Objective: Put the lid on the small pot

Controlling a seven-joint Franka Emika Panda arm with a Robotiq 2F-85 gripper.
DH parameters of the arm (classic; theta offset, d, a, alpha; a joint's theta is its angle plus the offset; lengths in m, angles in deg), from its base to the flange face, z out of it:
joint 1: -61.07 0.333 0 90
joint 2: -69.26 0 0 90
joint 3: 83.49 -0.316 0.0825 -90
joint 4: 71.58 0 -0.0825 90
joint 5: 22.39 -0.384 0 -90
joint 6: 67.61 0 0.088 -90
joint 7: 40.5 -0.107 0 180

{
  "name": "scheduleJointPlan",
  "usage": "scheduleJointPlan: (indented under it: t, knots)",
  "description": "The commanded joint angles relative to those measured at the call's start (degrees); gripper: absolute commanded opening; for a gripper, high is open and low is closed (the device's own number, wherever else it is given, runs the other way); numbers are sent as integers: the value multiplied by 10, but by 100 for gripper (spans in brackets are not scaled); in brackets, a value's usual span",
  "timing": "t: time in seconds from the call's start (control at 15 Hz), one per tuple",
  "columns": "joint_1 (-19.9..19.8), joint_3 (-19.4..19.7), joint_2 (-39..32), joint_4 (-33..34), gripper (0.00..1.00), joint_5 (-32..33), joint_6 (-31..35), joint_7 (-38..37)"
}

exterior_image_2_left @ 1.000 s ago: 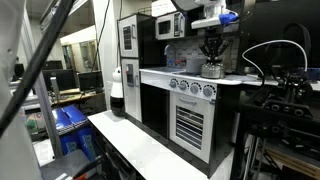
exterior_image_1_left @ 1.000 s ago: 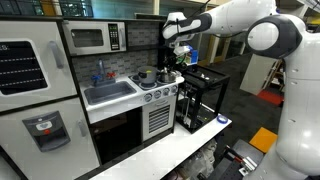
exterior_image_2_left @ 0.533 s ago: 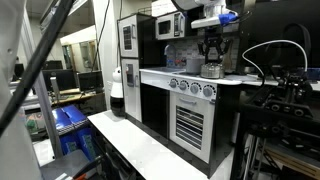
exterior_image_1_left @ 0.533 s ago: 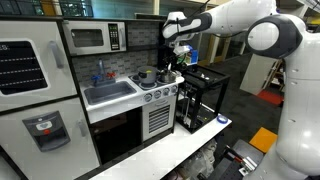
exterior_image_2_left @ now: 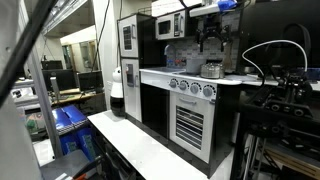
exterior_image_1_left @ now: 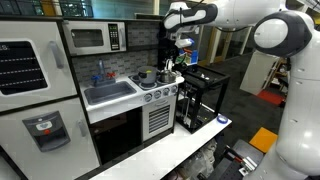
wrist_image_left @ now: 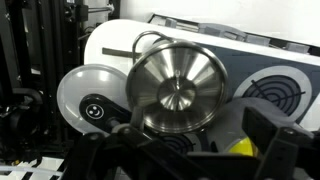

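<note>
The shiny steel lid [wrist_image_left: 176,88] lies flat on the small pot [wrist_image_left: 146,42], whose wire handle shows behind it, on the toy stove top. My gripper [wrist_image_left: 192,138] hangs straight above it, open, with dark fingers [wrist_image_left: 268,135] at the bottom of the wrist view and nothing between them. In both exterior views the gripper [exterior_image_1_left: 172,47] [exterior_image_2_left: 210,38] is lifted clear above the small pot [exterior_image_1_left: 168,72] [exterior_image_2_left: 212,69], not touching it.
The toy kitchen has a sink [exterior_image_1_left: 110,92], a microwave [exterior_image_1_left: 92,38] and a second pot [exterior_image_1_left: 148,76] beside the small one. A black frame rack [exterior_image_1_left: 200,95] stands next to the stove. A burner ring [wrist_image_left: 278,95] and something yellow [wrist_image_left: 240,148] lie near the pot.
The gripper opened, let go of the lid on the small pot, and rose away from it.
</note>
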Motion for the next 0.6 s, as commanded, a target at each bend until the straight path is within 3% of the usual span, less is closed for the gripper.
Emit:
scheduleJointPlan:
  t: [0.0, 0.2, 0.53]
  knots:
    - [-2, -11, 46, -6, 100, -22, -50, 15]
    - [14, -17, 98, -33, 100, -12, -71, -5]
    - [54, -40, 201, -118, 100, 16, -51, -49]
